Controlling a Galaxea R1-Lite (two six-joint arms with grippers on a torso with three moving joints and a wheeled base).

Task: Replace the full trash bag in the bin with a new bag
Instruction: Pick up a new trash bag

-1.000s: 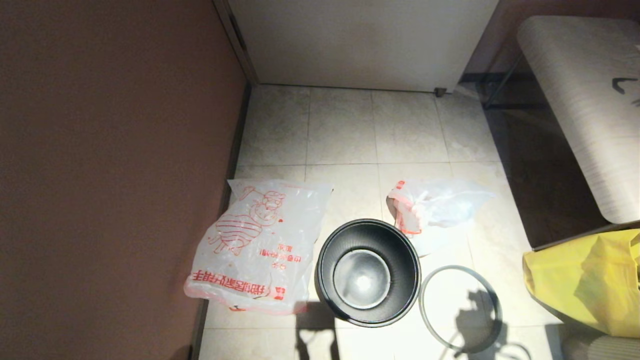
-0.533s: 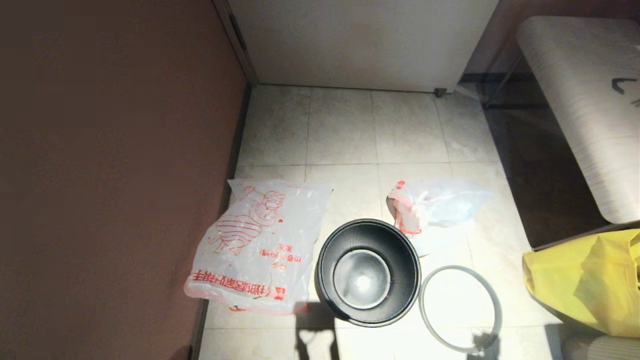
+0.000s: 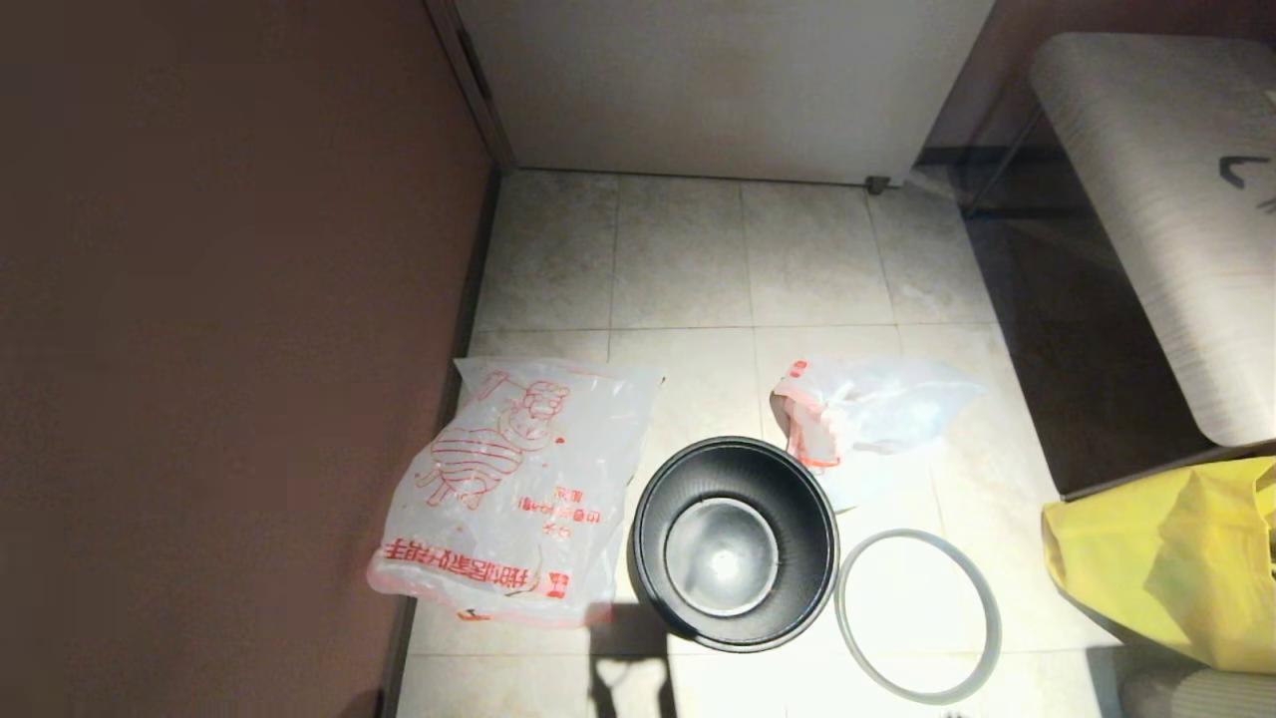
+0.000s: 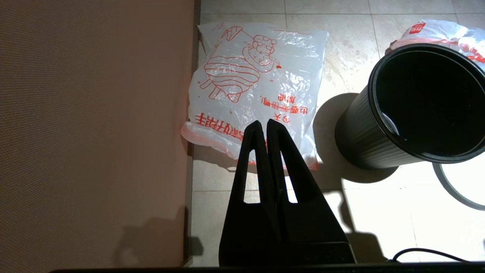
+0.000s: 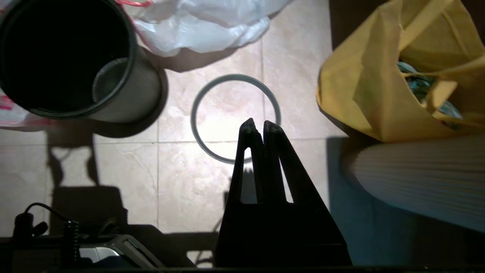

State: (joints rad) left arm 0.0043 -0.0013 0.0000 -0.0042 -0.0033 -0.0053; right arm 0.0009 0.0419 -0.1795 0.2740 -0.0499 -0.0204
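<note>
The black ribbed bin (image 3: 809, 519) stands open and unlined on the tiled floor, its silver floor showing. Its grey hoop (image 3: 840, 608) lies flat on the tiles to its right. The new bag (image 3: 508, 489) with the red striped figure lies flat to the bin's left, against the wall. The full trash bag (image 3: 877, 409) sits crumpled behind the bin on the right. Neither gripper shows in the head view. My left gripper (image 4: 263, 123) is shut and empty above the near edge of the new bag (image 4: 254, 83). My right gripper (image 5: 259, 123) is shut and empty above the hoop (image 5: 193, 117).
A brown wall (image 3: 199, 349) closes the left side and a white cabinet (image 3: 718, 80) the back. A big yellow bag (image 3: 1146, 558) sits at the right beside a pale bench (image 3: 1156, 199). A pale ribbed object (image 5: 416, 178) lies near the yellow bag.
The arm's shadow that lay across the hoop has slid toward the near edge and out of the head view. Bin, hoop and both bags have not moved.
</note>
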